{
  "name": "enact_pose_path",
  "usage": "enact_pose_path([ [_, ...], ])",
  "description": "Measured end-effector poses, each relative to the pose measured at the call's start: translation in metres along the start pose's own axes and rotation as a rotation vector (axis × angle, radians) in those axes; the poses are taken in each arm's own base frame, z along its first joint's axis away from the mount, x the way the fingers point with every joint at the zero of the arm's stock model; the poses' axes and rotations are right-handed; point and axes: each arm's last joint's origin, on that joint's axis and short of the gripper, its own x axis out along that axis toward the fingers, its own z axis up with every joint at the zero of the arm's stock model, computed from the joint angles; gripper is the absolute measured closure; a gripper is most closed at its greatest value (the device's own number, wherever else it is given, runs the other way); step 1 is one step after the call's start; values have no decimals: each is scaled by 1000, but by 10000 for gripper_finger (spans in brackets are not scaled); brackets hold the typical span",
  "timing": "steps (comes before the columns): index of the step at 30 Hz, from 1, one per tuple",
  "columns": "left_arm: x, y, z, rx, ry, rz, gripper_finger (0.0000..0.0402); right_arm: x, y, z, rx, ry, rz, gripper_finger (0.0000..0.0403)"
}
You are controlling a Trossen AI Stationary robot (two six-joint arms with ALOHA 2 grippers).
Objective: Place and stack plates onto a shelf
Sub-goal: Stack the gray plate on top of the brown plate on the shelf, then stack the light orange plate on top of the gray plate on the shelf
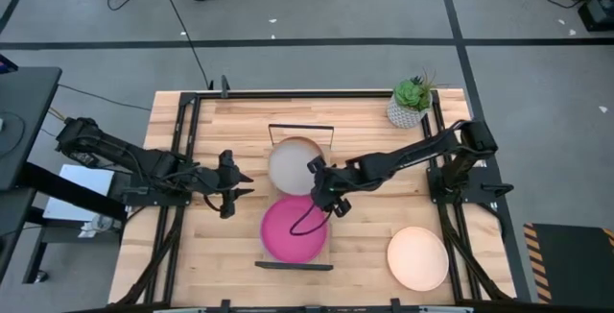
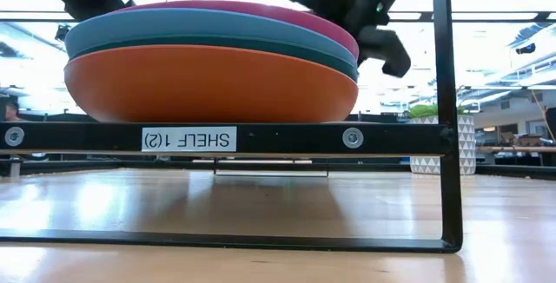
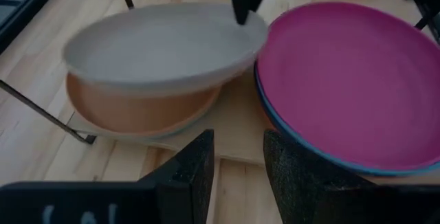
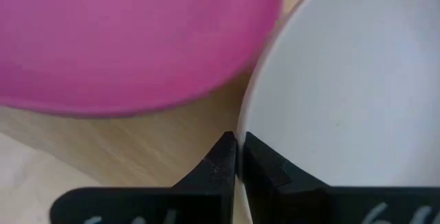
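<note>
The shelf (image 1: pixel 295 263) serves as the landmark, and its near wire end carries the label "SHELF 1(2)" (image 2: pixel 189 139). At that near end sits a stack with the orange plate (image 2: pixel 208 83) at the bottom, teal (image 2: pixel 174 47) and blue (image 2: pixel 156 27) plates above it, and the magenta plate (image 1: pixel 294 228) on top. Off the shelf's near right corner, a peach plate (image 1: pixel 417 257) lies alone on the counter (image 1: pixel 374 246), well apart from the shelf and not yet placed. Toward the shelf's far end is a second stack, with a tan plate (image 3: pixel 137 110) visible in it. Above this, the white plate (image 1: pixel 295 165) is held tilted with one side raised, so it is not yet seated. The right gripper (image 4: pixel 237 157) has its fingers closed on the rim of the white plate, on the side facing the magenta stack. The left gripper (image 1: pixel 230 186) hovers just left of the shelf's middle with its fingers (image 3: pixel 196 176) apart and empty. Judgement: the task is well advanced, with two stacks on the shelf. Outstanding work is seating and releasing the white plate, then bringing in the peach plate. A potted plant (image 1: pixel 411 102) stands beyond the shelf's far right corner.
</note>
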Motion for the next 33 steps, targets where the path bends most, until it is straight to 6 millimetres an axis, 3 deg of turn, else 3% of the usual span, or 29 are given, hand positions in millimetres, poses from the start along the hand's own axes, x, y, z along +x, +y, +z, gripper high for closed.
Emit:
enact_pose_path([
  [7, 0, 0, 0, 1, 5, 1, 269, 12, -9, -9, 31, 32, -13, 353],
  [18, 0, 0, -1, -4, 10, 3, 269, 5, -14, -9, 70, 79, -122, 340],
  [29, 0, 0, -3, -59, 32, -8, 269, -48, 1, -2, 189, 73, -96, 339],
  [33, 0, 0, -5, -68, 58, -27, 269, -67, 17, -7, 291, 136, 14, 339],
])
